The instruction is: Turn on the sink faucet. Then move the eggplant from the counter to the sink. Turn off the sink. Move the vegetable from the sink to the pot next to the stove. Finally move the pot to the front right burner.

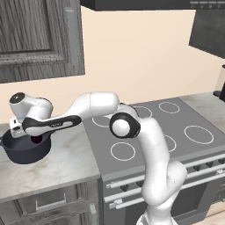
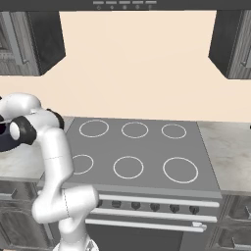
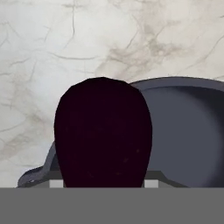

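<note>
Eggplant (image 3: 103,133) sits clamped in the end effector (image 1: 35,139), which hangs over the dark pot (image 1: 24,151) on the marbled bench (image 1: 66,165) just left of the stove (image 1: 176,132). In the hand view the dark purple body hangs above the pot's near rim, with the pot's open floor off to one side and bare stone on the other, so it looks only partly over the opening.

The step in hand appears to be the drop into the pot. To do it well, I would shift the hand toward the pot's middle until the vegetable is wholly inside the rim line, lower it close to the floor, then release so it does not bounce off the wall or roll onto the stone. Lift straight up afterwards to avoid nudging the pot.
</note>
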Available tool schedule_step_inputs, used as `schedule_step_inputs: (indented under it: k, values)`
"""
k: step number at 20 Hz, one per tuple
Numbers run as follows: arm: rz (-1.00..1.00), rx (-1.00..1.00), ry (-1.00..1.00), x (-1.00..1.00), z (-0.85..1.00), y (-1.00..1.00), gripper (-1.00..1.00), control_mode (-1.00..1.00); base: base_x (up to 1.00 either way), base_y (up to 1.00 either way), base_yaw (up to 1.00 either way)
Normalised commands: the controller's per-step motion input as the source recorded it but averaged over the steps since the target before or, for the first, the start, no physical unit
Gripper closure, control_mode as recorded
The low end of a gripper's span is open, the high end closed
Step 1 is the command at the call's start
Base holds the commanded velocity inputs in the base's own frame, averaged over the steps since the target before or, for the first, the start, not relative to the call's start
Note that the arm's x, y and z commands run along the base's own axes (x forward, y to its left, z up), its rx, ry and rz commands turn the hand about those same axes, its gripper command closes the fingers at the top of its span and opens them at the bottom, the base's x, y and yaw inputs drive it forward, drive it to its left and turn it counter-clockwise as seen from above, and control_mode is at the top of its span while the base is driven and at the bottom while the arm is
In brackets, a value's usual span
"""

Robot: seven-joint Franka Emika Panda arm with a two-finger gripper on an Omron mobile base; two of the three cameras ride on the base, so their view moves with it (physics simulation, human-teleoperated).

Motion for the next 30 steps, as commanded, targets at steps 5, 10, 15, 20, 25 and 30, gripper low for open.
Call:
schedule_step_inputs:
  k: [5,10,15,20,25,30]
  values:
    - [0.00,0.00,0.00,0.20,-0.45,-0.02,1.00,-1.00,0.00,0.00,0.00]
    - [0.00,0.00,0.00,0.15,-0.25,-0.02,1.00,-1.00,0.00,0.00,0.00]
    - [0.00,0.00,0.01,0.04,-0.35,0.00,-1.00,-1.00,0.00,0.00,0.00]
    - [-0.04,0.00,0.01,-0.01,-0.14,0.03,-1.00,-1.00,0.00,0.00,0.00]
    - [0.00,0.00,-0.05,-0.03,0.14,0.00,-1.00,-1.00,0.00,0.00,0.00]
    - [-0.01,0.00,-0.08,-0.18,0.25,0.00,-1.00,-1.00,0.00,0.00,0.00]
